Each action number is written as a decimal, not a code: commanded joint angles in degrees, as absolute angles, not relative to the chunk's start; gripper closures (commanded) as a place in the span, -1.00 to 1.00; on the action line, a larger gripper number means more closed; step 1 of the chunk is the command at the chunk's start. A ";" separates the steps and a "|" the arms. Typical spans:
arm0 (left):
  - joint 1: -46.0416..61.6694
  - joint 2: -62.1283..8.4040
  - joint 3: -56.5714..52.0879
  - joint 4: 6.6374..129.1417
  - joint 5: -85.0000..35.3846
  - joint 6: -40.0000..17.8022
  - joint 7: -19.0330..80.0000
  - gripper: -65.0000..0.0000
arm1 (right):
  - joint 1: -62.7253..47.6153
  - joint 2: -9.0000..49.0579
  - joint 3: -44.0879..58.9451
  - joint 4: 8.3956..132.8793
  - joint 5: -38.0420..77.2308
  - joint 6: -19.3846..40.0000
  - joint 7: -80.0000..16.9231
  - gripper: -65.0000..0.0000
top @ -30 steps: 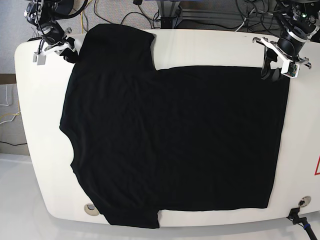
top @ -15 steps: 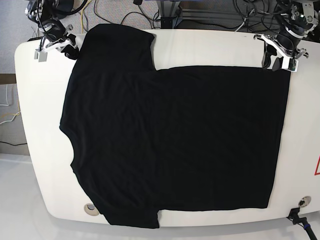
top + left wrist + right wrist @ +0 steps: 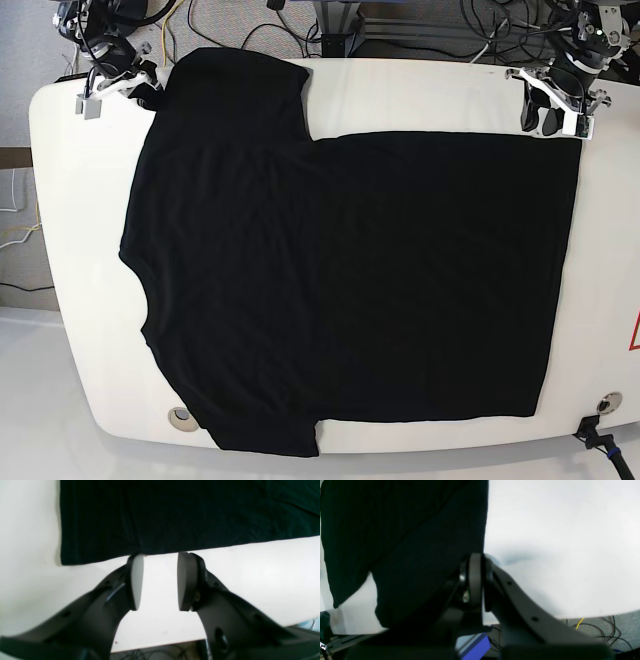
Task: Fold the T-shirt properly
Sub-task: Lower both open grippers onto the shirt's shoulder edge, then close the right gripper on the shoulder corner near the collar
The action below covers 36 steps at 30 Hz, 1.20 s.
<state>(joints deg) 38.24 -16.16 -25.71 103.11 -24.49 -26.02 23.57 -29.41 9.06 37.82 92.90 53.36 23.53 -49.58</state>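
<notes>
At about 10 o'clock in the base view, the right gripper (image 3: 140, 90) sits at the far corner of the table (image 3: 60, 200), touching the outer edge of the sleeve of the T-shirt (image 3: 340, 270). In the right wrist view its two pads are pressed together at the edge of the black cloth (image 3: 420, 542), but I cannot tell if any cloth is really between them.

The T-shirt lies flat and spread over almost the whole white table. The collar side points to 9 o'clock and the straight hem to 3 o'clock. One sleeve reaches toward 11 o'clock and the other hangs a little over the near table edge at about 7 o'clock.

At about 1 o'clock the left gripper (image 3: 550, 112) is just beyond the far hem corner. In the left wrist view its jaws stand apart and hold nothing, with white table between them and the tips at the cloth edge (image 3: 160, 552).

I think the main risk is an uneven lift. If the right pads only pinch the edge thinly, the sleeve may slip out, and the fold becomes crooked. The left jaws may also close on the table only, because the hem lies very flat.

Free room is small. Bare table remains only as narrow strips around the shirt, and cables (image 3: 420, 30) lie behind the far edge.
</notes>
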 commanded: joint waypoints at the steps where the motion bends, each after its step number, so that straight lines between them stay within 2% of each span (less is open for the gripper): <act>1: 38.46 -16.22 -25.63 103.16 -23.69 -27.03 24.22 0.38 | -28.70 10.15 37.41 93.32 52.62 22.73 -49.71 0.87; 13: 38.64 -16.22 -25.71 104.40 -23.60 -27.12 24.22 0.37 | -29.14 10.15 37.58 96.31 52.62 22.73 -49.71 0.86; 15: 38.64 -16.22 -25.71 104.40 -23.60 -27.12 24.22 0.37 | -29.93 9.98 37.76 98.51 52.62 22.73 -49.71 0.69; 17: 38.64 -16.31 -25.71 104.48 -23.60 -27.12 24.22 0.34 | -30.73 9.54 39.34 101.32 52.62 22.73 -49.71 0.35; 20: 38.64 -16.31 -25.71 104.48 -23.60 -27.12 24.22 -0.01 | -31.08 7.52 41.19 103.87 52.62 22.73 -49.89 -0.20; 21: 38.64 -16.31 -25.71 104.48 -23.60 -27.12 24.22 -0.08 | -31.25 7.43 41.19 104.31 52.62 22.73 -49.89 -0.25; 26: 38.90 -16.22 -28.00 105.89 -23.87 -27.38 24.22 -0.12 | -32.84 7.25 39.87 104.40 52.79 22.90 -49.89 -0.25; 31: 38.64 -15.96 -31.96 105.89 -23.87 -32.66 24.22 -0.12 | -33.63 5.32 39.43 104.22 52.62 22.90 -49.89 -0.25; 36: 38.55 -16.13 -32.75 105.89 -23.96 -32.75 24.22 -0.12 | -34.42 5.23 39.34 104.13 52.62 22.90 -49.89 -0.25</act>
